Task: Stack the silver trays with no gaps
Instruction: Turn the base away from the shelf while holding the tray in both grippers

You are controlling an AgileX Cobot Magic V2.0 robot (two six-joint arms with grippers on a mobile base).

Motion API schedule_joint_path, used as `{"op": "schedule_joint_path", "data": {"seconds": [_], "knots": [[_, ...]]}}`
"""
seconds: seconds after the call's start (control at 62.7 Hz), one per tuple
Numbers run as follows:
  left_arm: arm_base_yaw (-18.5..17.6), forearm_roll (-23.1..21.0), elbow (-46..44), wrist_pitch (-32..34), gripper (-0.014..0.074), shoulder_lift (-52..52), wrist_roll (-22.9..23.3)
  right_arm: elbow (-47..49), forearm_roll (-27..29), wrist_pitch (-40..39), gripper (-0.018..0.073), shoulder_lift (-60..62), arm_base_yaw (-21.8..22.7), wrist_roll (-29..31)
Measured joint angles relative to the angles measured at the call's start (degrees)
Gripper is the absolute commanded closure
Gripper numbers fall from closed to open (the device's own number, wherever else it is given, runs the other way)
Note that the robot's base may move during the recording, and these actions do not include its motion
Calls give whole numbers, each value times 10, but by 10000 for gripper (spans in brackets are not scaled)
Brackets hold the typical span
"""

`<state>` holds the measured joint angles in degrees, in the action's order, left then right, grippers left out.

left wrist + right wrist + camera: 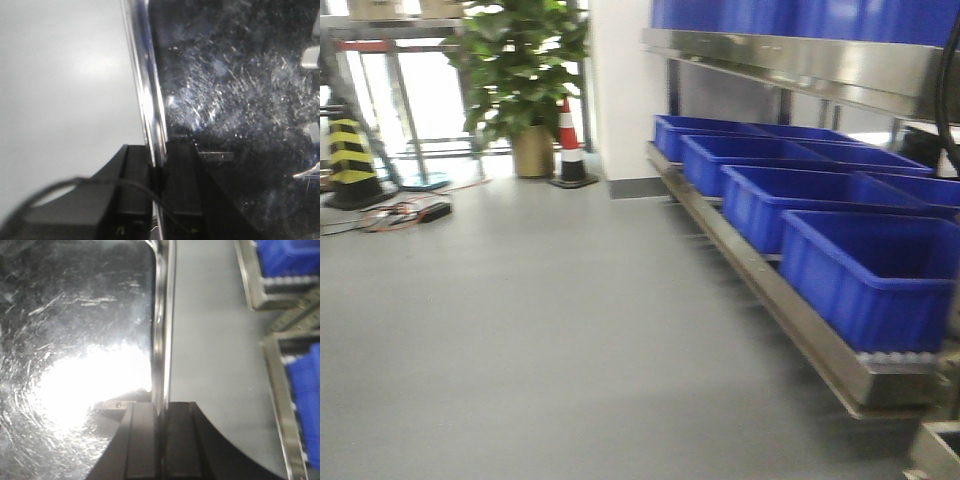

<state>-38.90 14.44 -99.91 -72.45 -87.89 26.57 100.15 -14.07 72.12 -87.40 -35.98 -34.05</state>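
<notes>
One silver tray shows in both wrist views, held between my two grippers above the grey floor. In the left wrist view its scratched dark inside (235, 100) fills the right half, and its shiny rim (145, 90) runs down into my left gripper (159, 167), which is shut on that rim. In the right wrist view the tray's inside (75, 315) glares brightly at the left. My right gripper (161, 412) is shut on the rim (162, 315) there. No tray and no gripper shows in the front view.
A row of blue bins (870, 270) sits on a low steel rack (770, 290) along the right, under an upper steel shelf (800, 60). Far back stand a potted plant (525, 80), an orange cone (570, 150), a yellow-black cone (350, 160) and floor cables (410, 212).
</notes>
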Motion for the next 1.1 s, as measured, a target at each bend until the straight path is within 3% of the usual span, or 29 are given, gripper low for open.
{"op": "schedule_joint_path", "data": {"seconds": [1.101], "knots": [[0,-3,0,0,645,1,0,0,-1,0,503,0,0,0]]}}
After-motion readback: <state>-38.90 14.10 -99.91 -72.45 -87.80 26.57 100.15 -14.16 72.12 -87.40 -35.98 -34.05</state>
